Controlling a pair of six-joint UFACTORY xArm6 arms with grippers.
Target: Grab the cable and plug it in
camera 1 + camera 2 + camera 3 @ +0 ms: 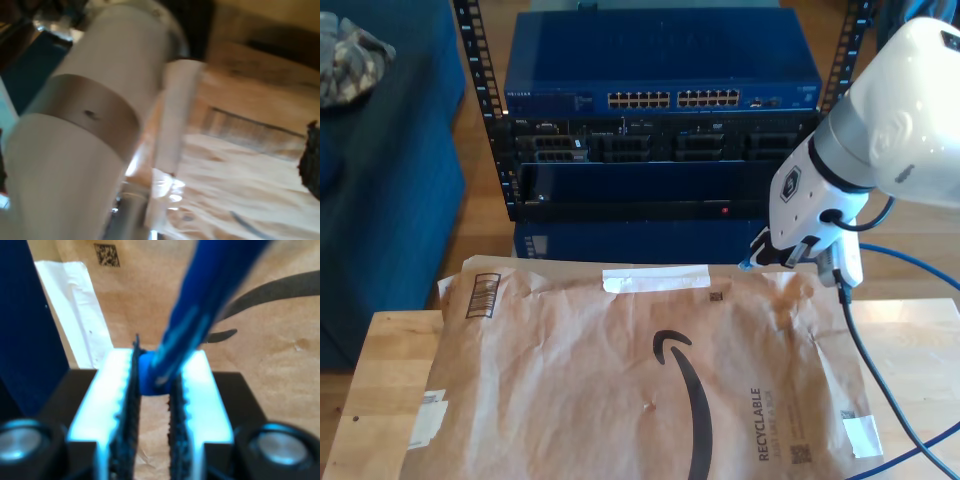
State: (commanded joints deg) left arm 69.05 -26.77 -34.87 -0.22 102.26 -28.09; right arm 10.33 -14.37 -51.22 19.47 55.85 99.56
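Writing: the big brown paper mailer (620, 380) lying on the pale wooden table (380, 380) reads "RECYCLABLE" near the exterior view's right, beside a black curved arrow logo; a barcode sits at its far left corner in that view, and a small square code (107, 254) is printed by a strip of white tape (75, 310).
Cable: the thin bright-blue Ethernet cable (910, 262) runs from the white arm at the exterior view's right, down along the table's right edge (its plug end is a blue blur at the jaws).
My second gripper (152, 390): clenched on the cable, its ribbed white pads (197, 390) pressing the blue lead from both sides, above the mailer's far right corner in the exterior view.
My first gripper: open, above the table; its camera looks at a white and grey arm tube (90, 120), blurred.
Beyond: a blue network switch (660, 70) with two rows of ports tops a black rack (660, 180) just past the table's far edge.
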